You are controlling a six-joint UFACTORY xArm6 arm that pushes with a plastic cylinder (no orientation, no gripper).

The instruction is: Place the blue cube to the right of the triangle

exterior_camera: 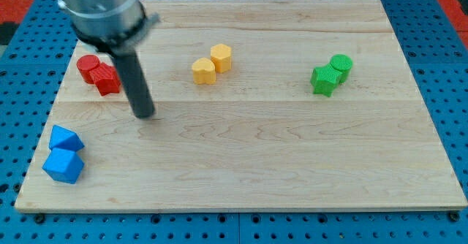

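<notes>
1. Resting on the wooden board (241, 164), my tip (145, 115) sits in the left half, a bare rod end holding nothing and touching no block.
2. The two blue blocks lie near the board's bottom-left corner, touching each other: one (64, 138) nearer the view's top, the other (63, 166) nearer the bottom edge. Which is the blue cube and which the triangle I cannot settle with confidence; the lower one looks squarer, so I judge it the cube and the upper one, with its slanted faces, the triangle.
3. The relation that matters: both blue blocks lie below and to the left of my tip, so the tip stands on the side toward which the cube must go, not behind it.
4. On that reading, the cube must travel toward the view's right and a little up, ending beside the triangle. I judge the tip needs to come round to the cube's left or bottom-left side first, close to the board's edge.
5. The red pair (99, 72), just above and left of the tip, the yellow pair (212, 63) and the green pair (330, 74) lie along the top half, apart from that path.
6. A risk: with the blue blocks touching, a push may drag the triangle along.
</notes>
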